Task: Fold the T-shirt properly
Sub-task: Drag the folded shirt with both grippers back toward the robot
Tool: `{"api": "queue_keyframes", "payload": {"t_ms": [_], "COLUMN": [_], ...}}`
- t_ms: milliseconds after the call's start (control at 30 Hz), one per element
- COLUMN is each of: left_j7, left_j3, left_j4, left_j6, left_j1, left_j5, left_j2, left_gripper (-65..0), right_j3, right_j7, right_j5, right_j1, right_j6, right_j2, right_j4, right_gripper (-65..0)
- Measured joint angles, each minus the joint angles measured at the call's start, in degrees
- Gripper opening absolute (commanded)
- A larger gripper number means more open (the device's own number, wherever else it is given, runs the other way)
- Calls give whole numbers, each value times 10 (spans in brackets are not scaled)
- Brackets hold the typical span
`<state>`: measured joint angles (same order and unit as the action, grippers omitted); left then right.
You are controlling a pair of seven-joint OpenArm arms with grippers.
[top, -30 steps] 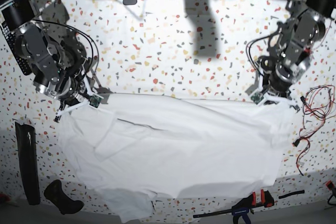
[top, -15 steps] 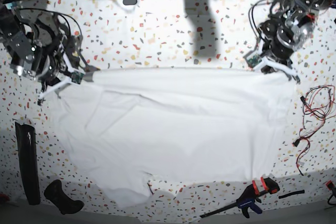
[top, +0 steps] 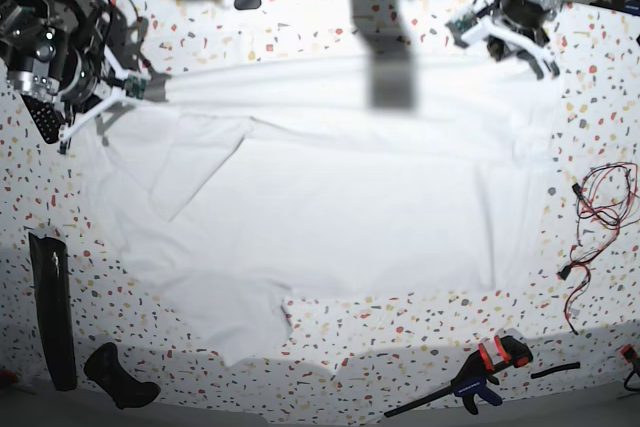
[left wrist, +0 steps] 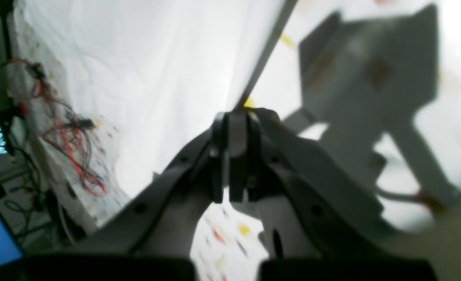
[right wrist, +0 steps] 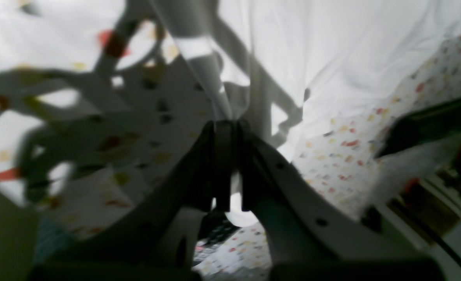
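Base view: both arms reach outward, left claw (top: 503, 50) and right claw (top: 103, 119) clenched on the T-shirt (top: 330, 207).

The left gripper (left wrist: 230, 117) is clamped on the T-shirt (top: 340, 207) at its upper right corner in the base view; the right gripper (right wrist: 228, 125) is clamped at its upper left. Both arms reach in from beyond the T-shirt's upper corners.

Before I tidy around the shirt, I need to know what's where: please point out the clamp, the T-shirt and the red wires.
Clamp (top: 473, 379): base view, its body.
T-shirt (top: 350, 217): base view, its middle.
Red wires (top: 606, 213): base view, the tangled bundle.
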<state>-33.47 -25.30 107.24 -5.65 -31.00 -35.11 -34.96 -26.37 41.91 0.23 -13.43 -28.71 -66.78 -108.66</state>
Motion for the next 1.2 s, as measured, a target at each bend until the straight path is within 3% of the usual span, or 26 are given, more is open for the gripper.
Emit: {"api": "queue_keyframes", "payload": {"t_ms": [167, 500, 700, 967, 1100, 1200], "left_j7": [-5, -32, -32, -29, -25, -25], "left_j3": [0, 0, 1, 1, 1, 1], "left_j4": [31, 58, 59, 59, 59, 59], "left_j6": [27, 28, 30, 31, 31, 31], "left_j1": [-49, -60, -114, -140, -139, -139], "left_j5": [-39, -43, -44, -86, -87, -87], "left_j2": [2, 8, 8, 8, 8, 8], "left_gripper": [-650, -650, -650, -650, -650, -650], "right_j3": [1, 3, 3, 3, 3, 3], "right_j7": [27, 54, 58, 59, 60, 62], "right_j5": [15, -24, -53, -78, -77, -78], "right_j1": [-43, -133, -187, -192, -192, -192], "right_j6": [0, 4, 4, 7, 50, 50], "right_j2": [-11, -18, -23, -23, -23, -23], "right_j4": [-11, -51, -69, -76, -76, -76], "right_gripper": [-650, -650, -650, -650, -650, -650]}}
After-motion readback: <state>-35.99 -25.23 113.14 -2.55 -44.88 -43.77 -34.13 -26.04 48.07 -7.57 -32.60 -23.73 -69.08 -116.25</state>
